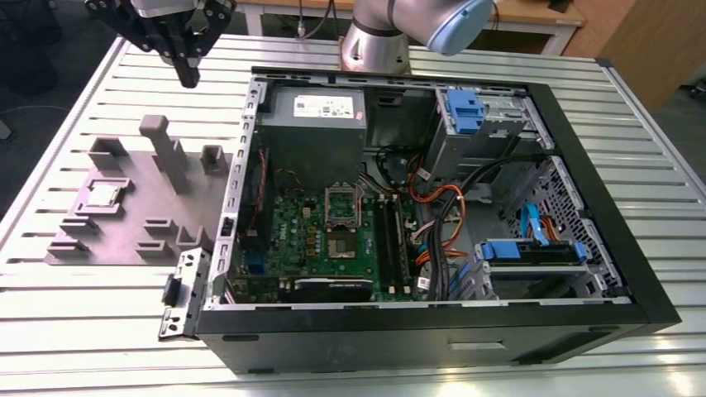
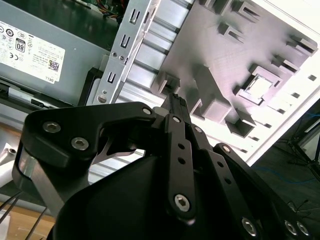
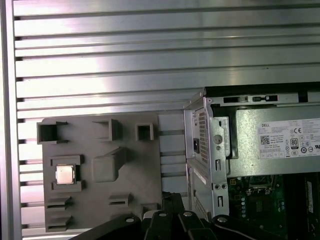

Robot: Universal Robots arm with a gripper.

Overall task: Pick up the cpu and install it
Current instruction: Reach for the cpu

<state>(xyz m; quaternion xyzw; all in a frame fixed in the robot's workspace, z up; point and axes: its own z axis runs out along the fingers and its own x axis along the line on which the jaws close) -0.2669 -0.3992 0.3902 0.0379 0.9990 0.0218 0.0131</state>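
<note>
CPU (image 1: 105, 194) lies flat in a square pocket of the grey plastic holder (image 1: 188, 207), which rests on the slatted metal counter (image 1: 66, 331) at the exterior view's left, just beside the open computer case (image 1: 419, 339). In both wrist views the chip shows as a pale silvery square in its recess (image 3: 63, 174) (image 2: 259, 87), with nothing touching or covering it.

The claw (image 1: 188, 76) hangs in the air above the far end of the holder, close to the far corner of the case where the grey power supply (image 1: 314, 116) sits. Its fingers look pressed together at the tips and pinch nothing; the second wrist view shows the tips (image 2: 176, 100) meeting in one narrow point, with the holder well below them. The claw is well apart from the chip, both higher up and farther back.

Inside the case, on the green board (image 1: 298, 240), the silver socket frame (image 1: 342, 207) stands near the middle. I cannot tell whether its cover is raised or whether the seat is bare, though no chip is plainly in it.

By my reading the task is barely begun: the chip is not yet picked up and the claw is not yet over it. The whole pick, the carry across to the case and the seating in the socket are left to do.
</note>
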